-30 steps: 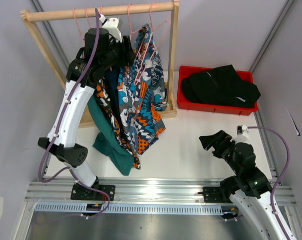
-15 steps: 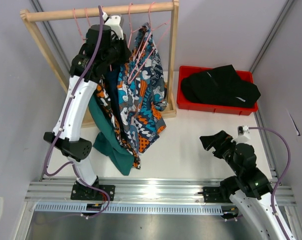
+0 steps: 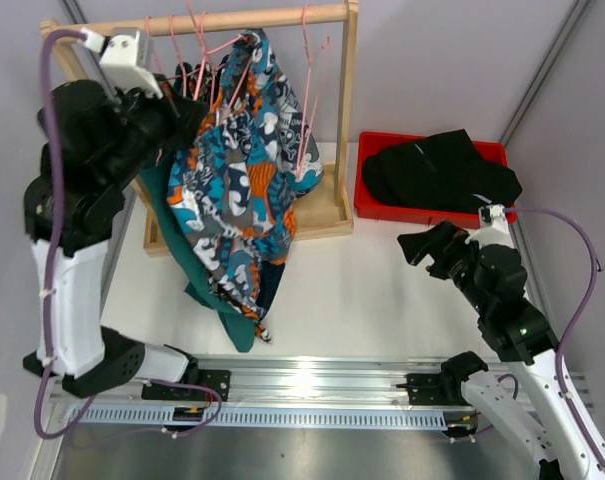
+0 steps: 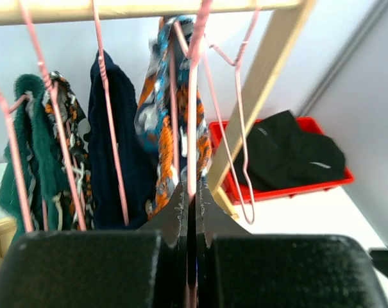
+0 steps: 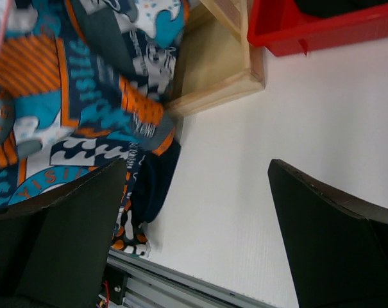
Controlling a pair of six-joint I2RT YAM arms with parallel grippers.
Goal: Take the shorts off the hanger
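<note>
The blue-orange-white patterned shorts [image 3: 237, 170] hang on a pink wire hanger [image 4: 192, 115] under the wooden rail [image 3: 282, 16]. My left gripper [image 3: 189, 112] is beside them, and the left wrist view shows it [image 4: 192, 190] shut on that hanger's wire. Left of them hang navy shorts [image 4: 113, 147], camo shorts [image 4: 67, 122] and teal-green shorts [image 4: 28, 141]. Black shorts [image 3: 437, 170] lie in the red bin [image 3: 434, 217]. My right gripper [image 3: 430, 243] is open over the white table, holding nothing [image 5: 197, 167].
An empty pink hanger [image 4: 240, 128] hangs by the rack's right post [image 3: 349, 110]. The rack's wooden base [image 5: 222, 77] sits next to the red bin [image 5: 309, 29]. The aluminium rail [image 3: 312, 378] runs along the near edge.
My left gripper has shut on the hanger wire. The left arm has swung up and left, dragging the patterned shorts left along the rail. The right arm has risen slightly.
</note>
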